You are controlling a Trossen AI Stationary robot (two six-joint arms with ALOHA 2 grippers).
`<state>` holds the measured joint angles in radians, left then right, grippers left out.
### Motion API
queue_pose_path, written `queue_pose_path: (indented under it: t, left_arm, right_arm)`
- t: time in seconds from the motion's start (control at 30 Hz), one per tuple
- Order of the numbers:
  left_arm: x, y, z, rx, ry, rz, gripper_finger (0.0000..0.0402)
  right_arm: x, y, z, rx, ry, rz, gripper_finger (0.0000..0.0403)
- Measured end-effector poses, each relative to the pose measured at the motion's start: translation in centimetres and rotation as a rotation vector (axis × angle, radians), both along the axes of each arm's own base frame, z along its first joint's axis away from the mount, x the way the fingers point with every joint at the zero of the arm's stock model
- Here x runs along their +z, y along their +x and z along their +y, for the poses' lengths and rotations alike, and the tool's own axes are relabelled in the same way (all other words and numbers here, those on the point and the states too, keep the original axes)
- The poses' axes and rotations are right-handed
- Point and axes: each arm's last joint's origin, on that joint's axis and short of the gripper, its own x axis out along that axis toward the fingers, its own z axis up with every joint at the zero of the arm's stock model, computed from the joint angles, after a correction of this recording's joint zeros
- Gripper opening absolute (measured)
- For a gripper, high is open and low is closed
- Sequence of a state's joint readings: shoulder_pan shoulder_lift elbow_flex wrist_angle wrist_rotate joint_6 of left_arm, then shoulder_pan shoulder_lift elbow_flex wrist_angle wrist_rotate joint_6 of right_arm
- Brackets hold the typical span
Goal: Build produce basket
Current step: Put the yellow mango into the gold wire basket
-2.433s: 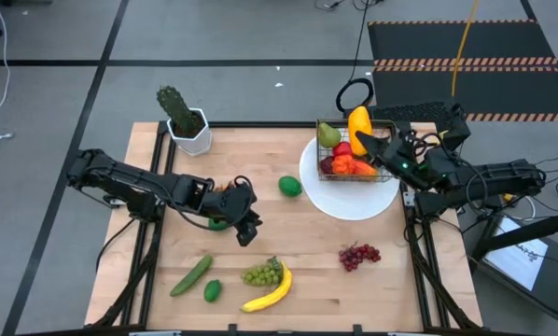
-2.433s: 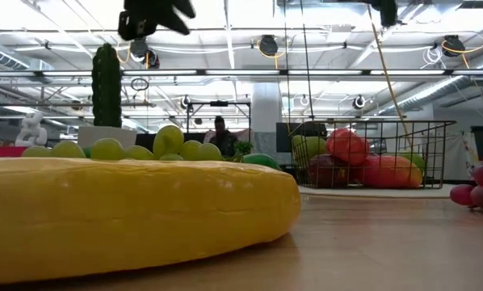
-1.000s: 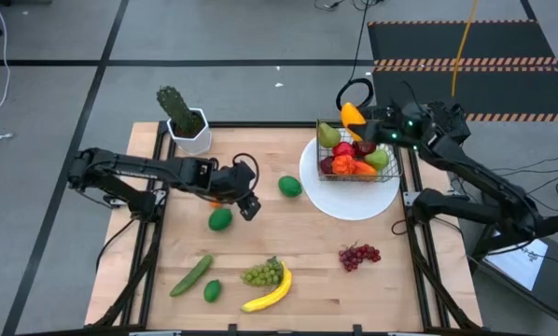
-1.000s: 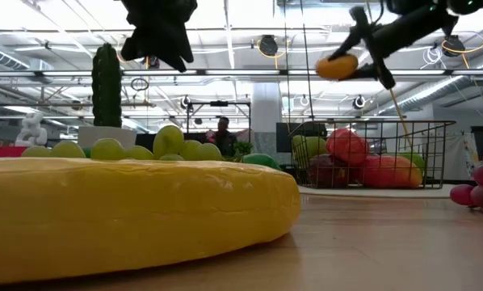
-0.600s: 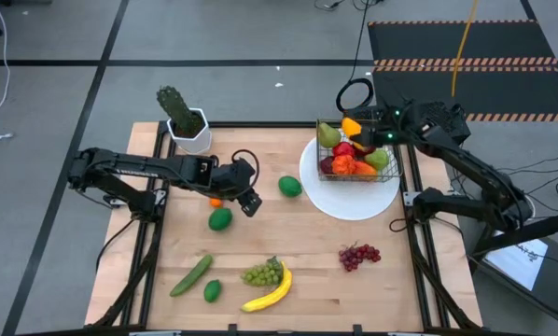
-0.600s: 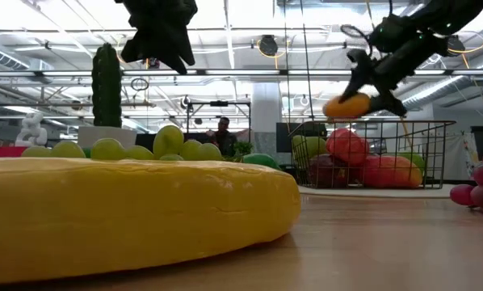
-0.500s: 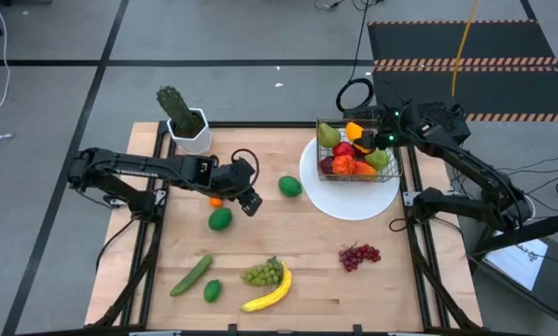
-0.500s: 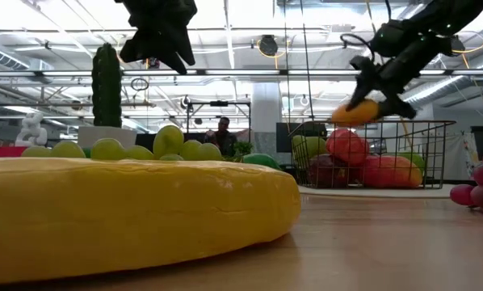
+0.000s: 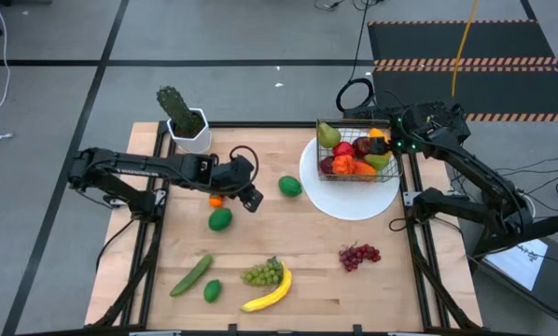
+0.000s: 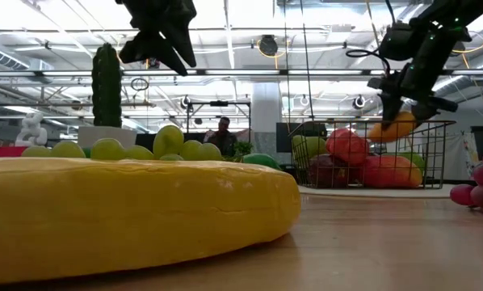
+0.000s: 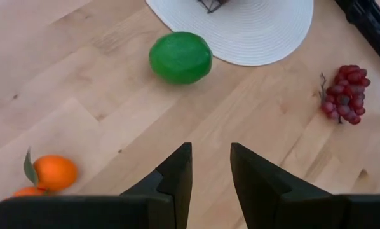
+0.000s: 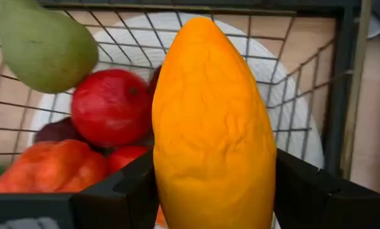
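Observation:
The wire basket (image 9: pixel 358 154) stands on a white plate (image 9: pixel 354 203) at the table's far right. It holds a pear (image 12: pixel 40 44), red apples (image 12: pixel 110 105) and other produce. My right gripper (image 9: pixel 385 143) is above the basket's far right corner, shut on an orange-yellow mango (image 12: pixel 209 127). My left gripper (image 11: pixel 211 166) hovers nearly shut over the middle of the table (image 9: pixel 251 199), holding nothing. Loose produce lies on the table: three limes (image 9: pixel 289 186) (image 9: pixel 220 219), an orange (image 9: pixel 216 201), a cucumber (image 9: pixel 191 275), green grapes (image 9: pixel 262 273), a banana (image 9: pixel 270 294) and purple grapes (image 9: pixel 358 254). My right gripper pinches the mango's thick end (image 12: pixel 171 191) between its two fingers (image 12: pixel 123 191), one on each side. The mango's length runs along the fingers, which slant down from the far right. In the low view the mango (image 10: pixel 393 128) hangs tilted at the height of the basket's rim, over the fruit inside.
A potted cactus (image 9: pixel 181 117) stands at the far left corner. A small lime (image 9: pixel 212 291) lies near the front edge beside the cucumber. The wood is bare between the plate and the purple grapes, and also on the near right.
My right gripper has tipped from nearly level to pointing steeply down. It has sunk toward the basket, carrying the mango from high over the basket's far edge to rim height at its far right corner.

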<state>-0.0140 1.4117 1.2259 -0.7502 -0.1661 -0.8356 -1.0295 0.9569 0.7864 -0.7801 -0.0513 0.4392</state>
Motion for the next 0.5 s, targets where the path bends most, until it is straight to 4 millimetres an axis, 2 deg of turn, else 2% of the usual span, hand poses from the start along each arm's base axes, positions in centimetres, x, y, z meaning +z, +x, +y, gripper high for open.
queue_pose_path:
  t: [0.27,0.5]
  left_arm:
    - [0.00,0.00,0.04,0.004,-0.003,-0.001,0.0108]
    - [-0.02,0.00,-0.52,-0.016,-0.051,-0.002,0.0108]
  right_arm:
    - [-0.31,-0.43,-0.47,-0.049,-0.020,0.084,0.0240]
    - [-0.34,-0.57,-0.56,-0.058,-0.026,0.102,0.0303]
